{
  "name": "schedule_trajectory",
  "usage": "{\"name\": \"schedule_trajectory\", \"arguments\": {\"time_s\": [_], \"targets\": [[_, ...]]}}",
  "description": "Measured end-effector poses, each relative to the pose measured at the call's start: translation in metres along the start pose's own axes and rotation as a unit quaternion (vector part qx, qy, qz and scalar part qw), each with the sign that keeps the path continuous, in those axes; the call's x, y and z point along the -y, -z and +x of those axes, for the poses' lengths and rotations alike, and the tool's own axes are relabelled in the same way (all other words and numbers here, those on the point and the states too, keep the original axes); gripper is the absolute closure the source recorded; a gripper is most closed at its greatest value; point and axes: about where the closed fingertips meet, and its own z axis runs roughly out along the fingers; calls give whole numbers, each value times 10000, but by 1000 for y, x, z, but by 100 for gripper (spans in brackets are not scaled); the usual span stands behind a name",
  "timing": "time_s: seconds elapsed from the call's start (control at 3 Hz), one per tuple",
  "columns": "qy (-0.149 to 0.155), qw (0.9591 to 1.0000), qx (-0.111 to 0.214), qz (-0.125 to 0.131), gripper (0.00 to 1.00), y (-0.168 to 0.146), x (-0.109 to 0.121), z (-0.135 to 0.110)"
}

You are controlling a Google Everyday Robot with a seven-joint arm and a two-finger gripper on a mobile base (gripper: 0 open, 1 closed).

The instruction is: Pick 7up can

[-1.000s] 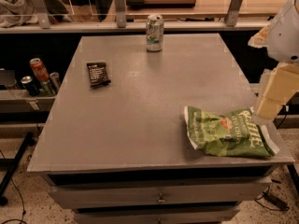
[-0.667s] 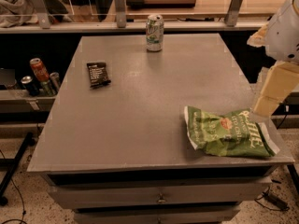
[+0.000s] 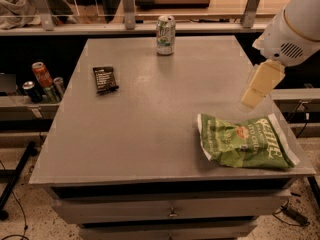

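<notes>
A grey table [image 3: 150, 139] stands in front of me. Near its right front corner lies a crumpled green chip bag [image 3: 245, 145], and the hand [image 3: 253, 95] hangs just above and behind it, at the table's right edge. A small dark packet [image 3: 105, 79] lies flat toward the left rear. On a low shelf to the left, a red cola can [image 3: 42, 75] and a dark can [image 3: 31, 91] stand close together. A drawer [image 3: 172, 213] sits under the tabletop.

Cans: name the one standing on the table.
The white-and-green 7up can at the far edge of the table; the other cans sit on the low left shelf. The hand hovers over the right edge.
</notes>
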Motion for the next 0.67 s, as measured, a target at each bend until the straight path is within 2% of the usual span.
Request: {"name": "schedule_trajectory", "arguments": {"time_s": [0.33, 0.67], "targets": [[-540, 9977, 360, 208, 0, -31, 26, -7], [-954, 9905, 854, 494, 0, -62, 60, -23]]}}
